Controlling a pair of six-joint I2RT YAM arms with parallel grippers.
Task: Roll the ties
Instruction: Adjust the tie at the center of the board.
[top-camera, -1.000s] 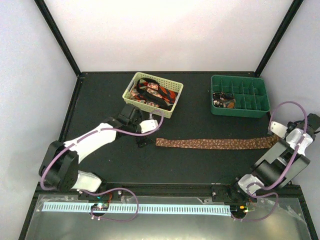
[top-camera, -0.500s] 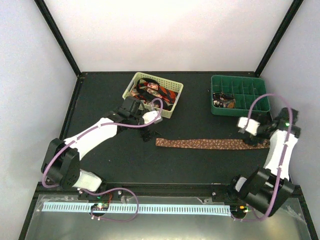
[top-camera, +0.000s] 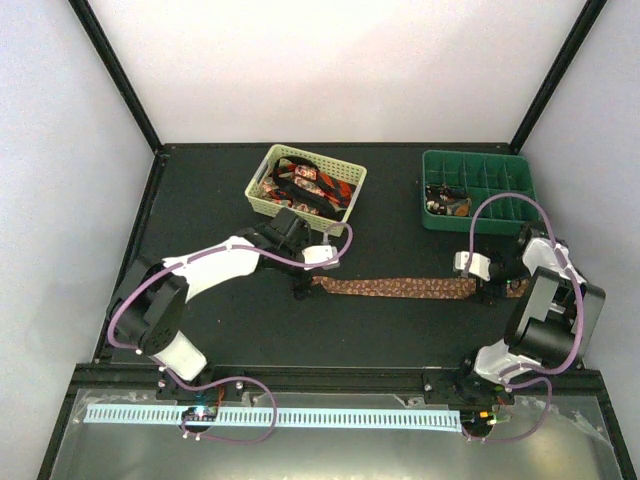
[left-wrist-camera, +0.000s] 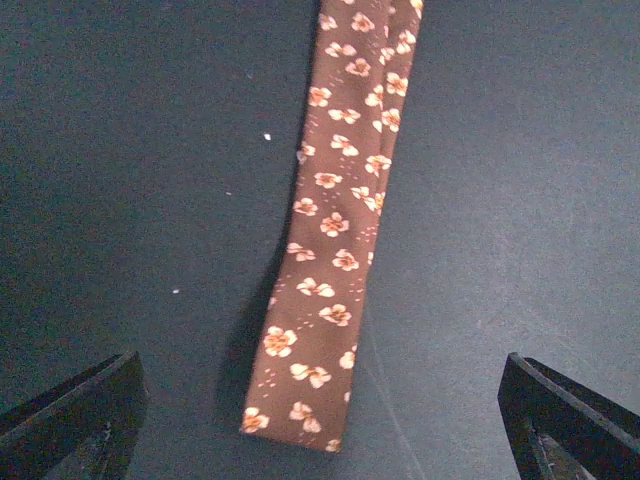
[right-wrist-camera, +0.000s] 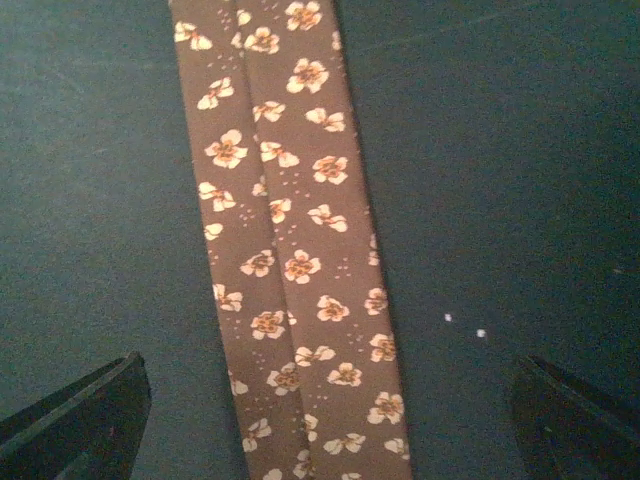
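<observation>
One brown tie (top-camera: 390, 287) with pale flowers lies flat and straight across the table. My left gripper (top-camera: 302, 283) hovers open over its left, narrow end. In the left wrist view that tie end (left-wrist-camera: 305, 400) sits between the spread fingertips (left-wrist-camera: 90, 410), untouched. My right gripper (top-camera: 493, 288) is open above the tie's right part. The right wrist view shows the wider folded tie (right-wrist-camera: 300, 270) running lengthwise through the gap between the fingers (right-wrist-camera: 570, 420). More ties, red and black (top-camera: 305, 185), lie heaped in the yellow basket.
The pale yellow basket (top-camera: 262, 172) stands at the back, just beyond the left arm. A green divided tray (top-camera: 505, 200) sits at the back right, with a dark patterned bundle (top-camera: 446, 203) in a left compartment. Black frame posts rise at both back corners.
The right arm swung in from the table's right edge to above the tie's right part, its jaws opening wide. The left gripper moved right and nearer, onto the tie's left end.
</observation>
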